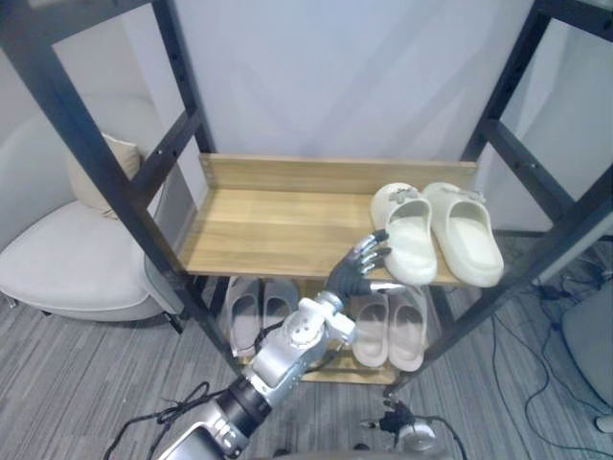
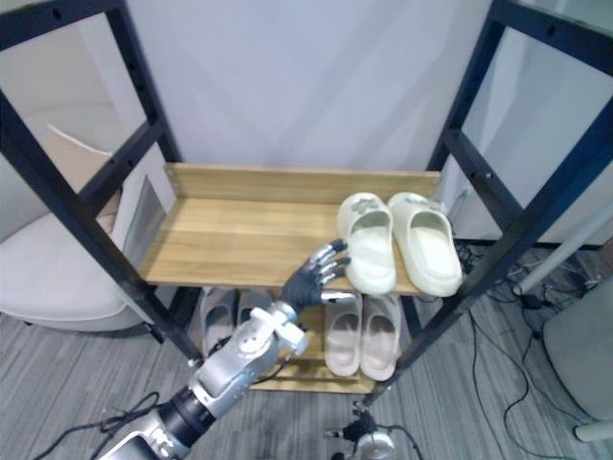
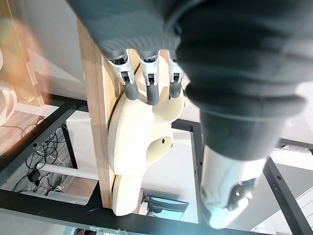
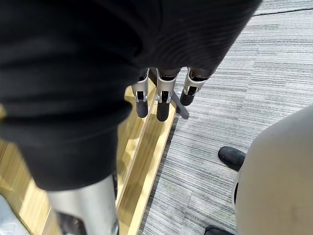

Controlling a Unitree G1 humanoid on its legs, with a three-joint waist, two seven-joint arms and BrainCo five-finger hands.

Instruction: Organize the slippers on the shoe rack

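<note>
A pair of cream slippers sits side by side at the right end of the rack's upper wooden shelf (image 1: 259, 225), heels toward me: the left slipper (image 1: 407, 235) and the right slipper (image 1: 465, 230). My left hand (image 1: 359, 264) reaches up from below, open, its straight fingers (image 3: 151, 88) against the near left side of the left cream slipper (image 3: 142, 147). On the lower shelf lie a grey pair (image 1: 259, 311) and a beige pair (image 1: 391, 331). My right hand (image 4: 163, 105) hangs open and holds nothing, over the lower shelf's edge (image 4: 146, 161) and the carpet.
Black frame posts (image 1: 105, 182) stand at both sides of the rack. A white armchair (image 1: 67, 259) sits left of it. Cables (image 1: 536, 383) trail on the carpet at the right. The dark feet of my base rest beside my pale rounded body (image 4: 279, 181).
</note>
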